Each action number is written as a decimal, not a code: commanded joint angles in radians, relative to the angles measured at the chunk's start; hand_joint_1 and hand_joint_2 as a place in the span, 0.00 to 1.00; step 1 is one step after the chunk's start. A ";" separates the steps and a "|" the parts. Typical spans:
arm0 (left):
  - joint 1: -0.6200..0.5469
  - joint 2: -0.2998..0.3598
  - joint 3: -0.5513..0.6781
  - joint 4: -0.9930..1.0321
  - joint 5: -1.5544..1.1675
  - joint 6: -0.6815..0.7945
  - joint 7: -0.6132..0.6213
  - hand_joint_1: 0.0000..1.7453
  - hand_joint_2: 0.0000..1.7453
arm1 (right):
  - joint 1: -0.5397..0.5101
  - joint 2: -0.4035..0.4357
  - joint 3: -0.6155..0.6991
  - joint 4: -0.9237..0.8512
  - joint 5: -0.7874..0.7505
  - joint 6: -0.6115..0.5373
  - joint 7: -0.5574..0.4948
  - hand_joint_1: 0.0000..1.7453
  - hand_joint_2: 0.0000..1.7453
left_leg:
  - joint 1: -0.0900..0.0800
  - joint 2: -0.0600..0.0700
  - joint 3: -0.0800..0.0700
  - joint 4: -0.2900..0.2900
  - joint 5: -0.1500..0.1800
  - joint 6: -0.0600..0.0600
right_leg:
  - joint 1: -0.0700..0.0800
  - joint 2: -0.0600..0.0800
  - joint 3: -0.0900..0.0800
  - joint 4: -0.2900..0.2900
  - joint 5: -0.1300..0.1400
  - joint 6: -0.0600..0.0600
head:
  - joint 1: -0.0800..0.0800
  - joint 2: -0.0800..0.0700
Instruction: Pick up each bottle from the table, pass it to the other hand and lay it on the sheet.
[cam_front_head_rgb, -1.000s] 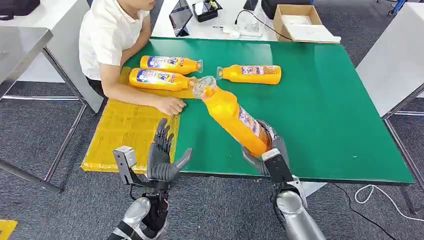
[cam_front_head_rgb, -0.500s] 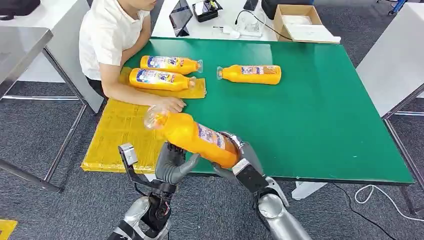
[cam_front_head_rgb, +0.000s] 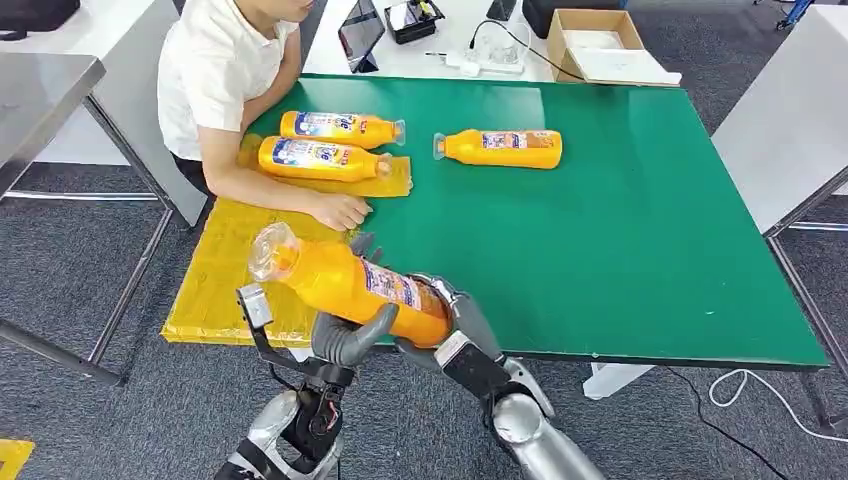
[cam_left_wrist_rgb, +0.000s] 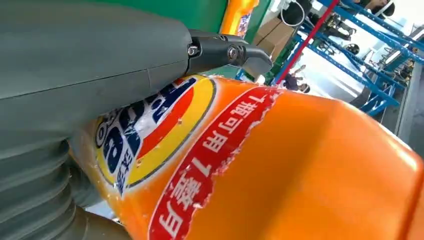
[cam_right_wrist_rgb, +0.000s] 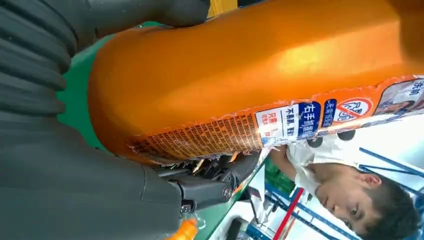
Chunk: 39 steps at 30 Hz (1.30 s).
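Note:
My right hand (cam_front_head_rgb: 450, 322) grips an orange bottle (cam_front_head_rgb: 350, 285) by its base and holds it level above the table's near edge, its clear cap end over the yellow sheet (cam_front_head_rgb: 235, 275). My left hand (cam_front_head_rgb: 348, 335) is cupped round the bottle's middle: the thumb lies against its near side and the fingers (cam_front_head_rgb: 363, 243) stand straight behind it. Up close, the bottle's label (cam_left_wrist_rgb: 165, 150) rests against that palm. The bottle's orange body (cam_right_wrist_rgb: 240, 65) lies in my right hand's grasp. Two more bottles (cam_front_head_rgb: 342, 128) (cam_front_head_rgb: 320, 158) lie on the sheet's far end. A third bottle (cam_front_head_rgb: 500, 148) lies on the green table (cam_front_head_rgb: 620, 230).
A person in a white shirt sits at the table's left side, with one hand (cam_front_head_rgb: 340, 210) resting on the sheet just beyond my held bottle. Behind the green table stand a cardboard box (cam_front_head_rgb: 595, 45) and a tablet (cam_front_head_rgb: 360, 35).
My right hand has swung the bottle left and down from the table's middle to my left hand, which has risen behind it. The person and the other bottles have not moved.

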 joint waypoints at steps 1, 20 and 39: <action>-0.041 0.025 -0.015 0.013 -0.004 -0.031 -0.027 1.00 1.00 | -0.038 -0.007 0.087 0.113 -0.020 0.070 0.002 0.47 1.00 | 0.001 0.001 0.004 -0.001 -0.002 -0.001 | 0.001 0.000 0.004 -0.001 -0.001 -0.002 | 0.000 0.000; -0.051 0.025 0.009 0.034 -0.044 -0.009 -0.033 1.00 1.00 | 0.009 -0.040 0.115 0.099 -0.020 0.119 -0.075 0.00 0.00 | 0.001 -0.001 0.003 -0.001 -0.001 -0.001 | 0.001 -0.001 0.003 -0.001 -0.001 -0.001 | 0.000 0.000; -0.134 0.017 0.154 0.182 -0.913 0.811 -0.061 1.00 1.00 | 0.156 0.006 0.011 -0.211 0.126 -0.278 -0.030 0.00 0.00 | 0.003 0.000 0.009 0.000 -0.004 -0.002 | 0.003 0.000 0.009 -0.001 -0.004 -0.004 | 0.000 0.000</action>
